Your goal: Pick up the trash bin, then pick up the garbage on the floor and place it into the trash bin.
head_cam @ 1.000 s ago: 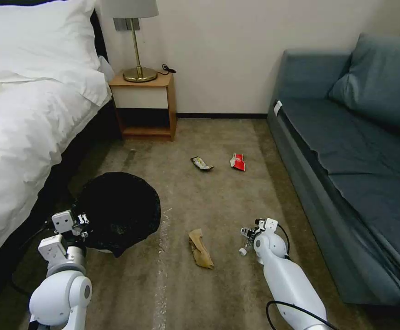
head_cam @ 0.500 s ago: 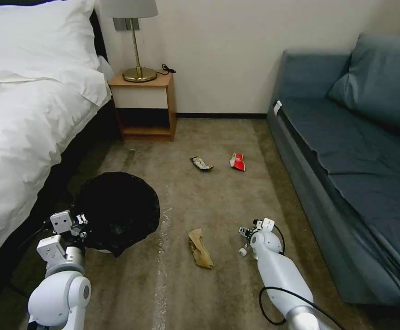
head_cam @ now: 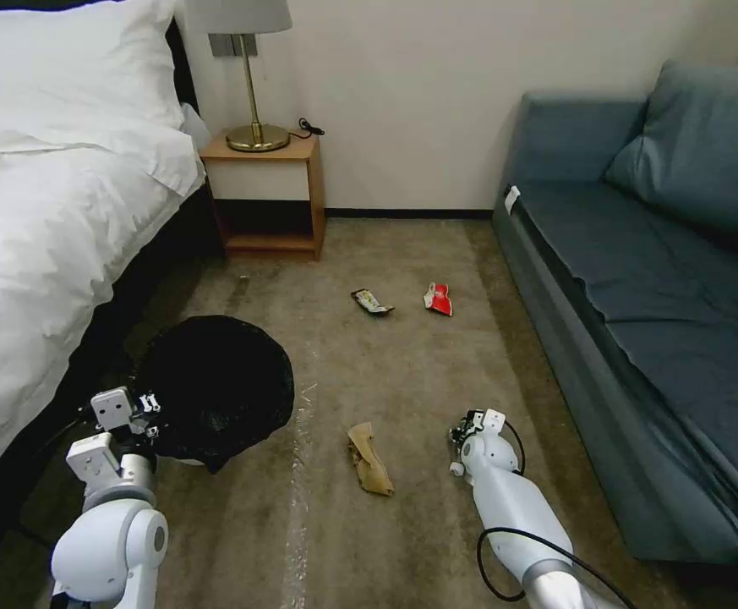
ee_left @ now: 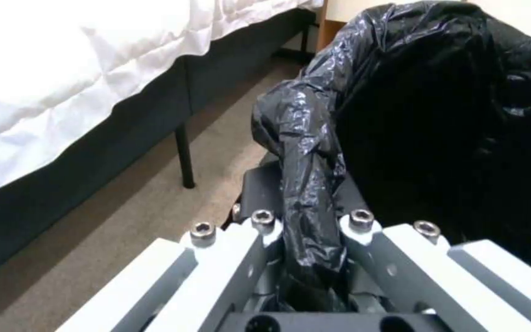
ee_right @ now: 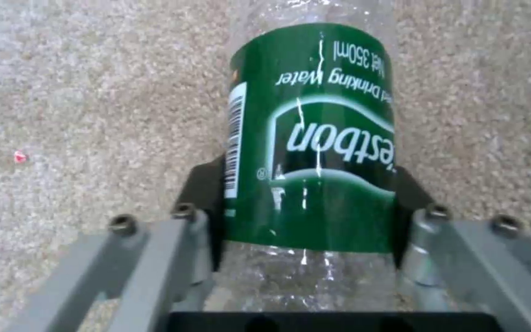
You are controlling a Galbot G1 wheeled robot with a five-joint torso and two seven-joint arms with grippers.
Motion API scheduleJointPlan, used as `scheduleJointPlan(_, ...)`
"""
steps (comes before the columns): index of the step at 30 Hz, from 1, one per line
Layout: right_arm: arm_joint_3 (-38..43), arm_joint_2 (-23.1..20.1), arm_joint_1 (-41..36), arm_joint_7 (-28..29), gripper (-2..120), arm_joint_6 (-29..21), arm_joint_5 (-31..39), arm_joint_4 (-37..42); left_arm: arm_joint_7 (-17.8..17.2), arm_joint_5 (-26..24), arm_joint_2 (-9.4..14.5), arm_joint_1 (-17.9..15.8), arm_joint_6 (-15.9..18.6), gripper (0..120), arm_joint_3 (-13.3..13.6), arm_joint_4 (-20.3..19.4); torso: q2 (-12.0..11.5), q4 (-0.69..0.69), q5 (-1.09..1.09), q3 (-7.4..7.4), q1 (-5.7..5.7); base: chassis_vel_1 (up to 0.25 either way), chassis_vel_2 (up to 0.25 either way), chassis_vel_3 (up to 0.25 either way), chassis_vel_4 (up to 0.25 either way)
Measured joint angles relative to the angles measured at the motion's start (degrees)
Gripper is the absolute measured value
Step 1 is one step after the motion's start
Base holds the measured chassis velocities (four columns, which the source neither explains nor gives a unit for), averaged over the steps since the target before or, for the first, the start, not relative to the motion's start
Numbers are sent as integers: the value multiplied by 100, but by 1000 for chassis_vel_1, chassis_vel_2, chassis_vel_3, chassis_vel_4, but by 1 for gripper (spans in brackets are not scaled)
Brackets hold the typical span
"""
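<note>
Jaws of the left gripper [ee_left: 305, 258] are pinched on a fold of the black bag at the rim of the trash bin [head_cam: 216, 389], which sits low beside the bed [head_cam: 39, 254] on the robot's left; whether it is lifted off the floor [head_cam: 402, 355] cannot be told. Jaws of the right gripper [ee_right: 309, 216] are spread to either side of the bottle [ee_right: 311, 138], a clear plastic bottle with a green label, lying on the olive-brown carpet near the sofa [head_cam: 639, 321]; whether they already press it cannot be told.

Judging by this, the bin is in hand and the first piece of garbage is being grasped. Nothing seems binned yet. Left on the floor: a crumpled brown paper bag [head_cam: 370, 458] between the arms, and farther off a dark-and-yellow wrapper [head_cam: 372, 302] beside a red wrapper [head_cam: 439, 299].
</note>
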Motion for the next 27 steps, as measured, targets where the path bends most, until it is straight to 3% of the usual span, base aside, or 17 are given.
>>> scheduleJointPlan(8, -141, -17, -176, -4, 22, 113, -79, 381, -4, -13, -5, -1, -4, 5, -5, 70, 0, 0, 0, 0, 0, 0, 0, 0, 0)
scheduleJointPlan(14, -707, -226, -484, 53, 22, 467, -522, 1621, -9, -12, -32, -28, -36, 5, 32, 178, -1, -1, -2, 0, 0, 0, 0, 0, 0)
scheduleJointPlan(16, -1276, -338, -551, 62, 22, 1072, -753, 2462, 0, -12, -70, -74, -56, 5, 61, 251, 0, -2, -3, 0, 0, 0, 0, 0, 0)
scheduleJointPlan(17, -1276, -338, -551, 62, 22, 1072, -753, 2462, 0, -12, -70, -74, -56, 5, 61, 251, 0, -2, -3, 0, 0, 0, 0, 0, 0)
scheduleJointPlan(19, -1951, -429, -566, 38, 22, 1490, -718, 3274, 2, -11, -94, -115, -57, 5, 126, 309, 0, 1, -2, 0, 0, 0, 0, 0, 0)
scheduleJointPlan(27, -3442, -473, -288, 344, 22, 1589, -315, 4575, -51, -13, -124, -227, -17, 5, 239, 350, 0, 1, -2, 0, -1, 0, 0, 0, 0)
